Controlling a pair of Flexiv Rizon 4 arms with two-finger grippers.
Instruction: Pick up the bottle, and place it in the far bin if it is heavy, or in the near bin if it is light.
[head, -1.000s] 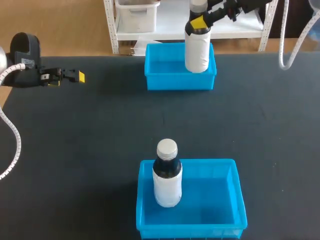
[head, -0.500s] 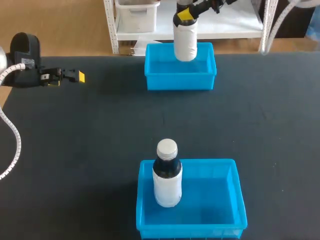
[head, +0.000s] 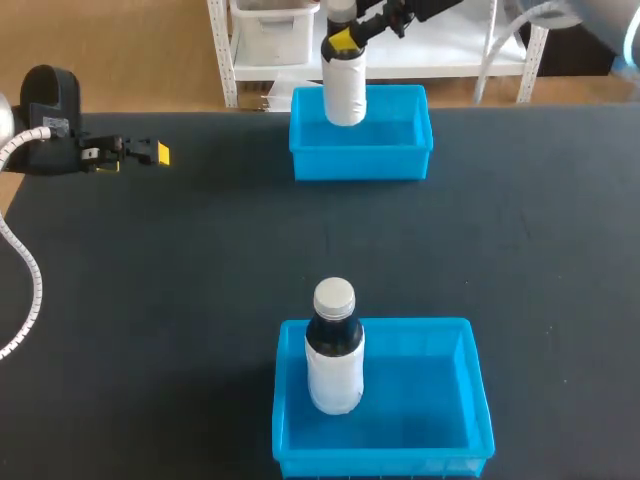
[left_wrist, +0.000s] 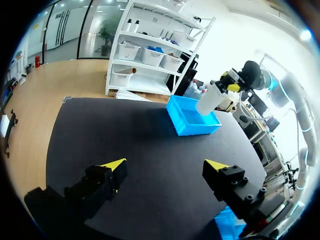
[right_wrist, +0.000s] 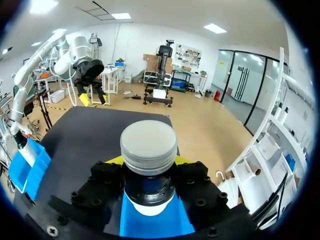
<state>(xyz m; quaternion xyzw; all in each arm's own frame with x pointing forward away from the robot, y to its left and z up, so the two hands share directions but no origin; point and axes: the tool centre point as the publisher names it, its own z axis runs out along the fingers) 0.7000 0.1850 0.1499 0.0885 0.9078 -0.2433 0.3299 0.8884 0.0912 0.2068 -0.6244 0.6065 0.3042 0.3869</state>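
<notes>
The black table (head: 200, 280) fills the frame. The near bin (head: 480, 385), bottom centre, has a second bottle (head: 334, 360) standing upright at its left side, exactly as it stood a second ago. The far bin (head: 360, 165) sits at the top centre. The white bottle (head: 345, 92) hangs upright over that bin's back-left corner. A second ago it was over the right side and higher, so it has travelled leftward and down. Whether its base touches the bin floor cannot be told. The right gripper (head: 342, 38) is clamped on the bottle's neck just under the cap, one finger at each side. The left gripper (left_wrist: 165, 166), at the far left, has not shifted, and its fingers stand wide apart over bare table.
</notes>
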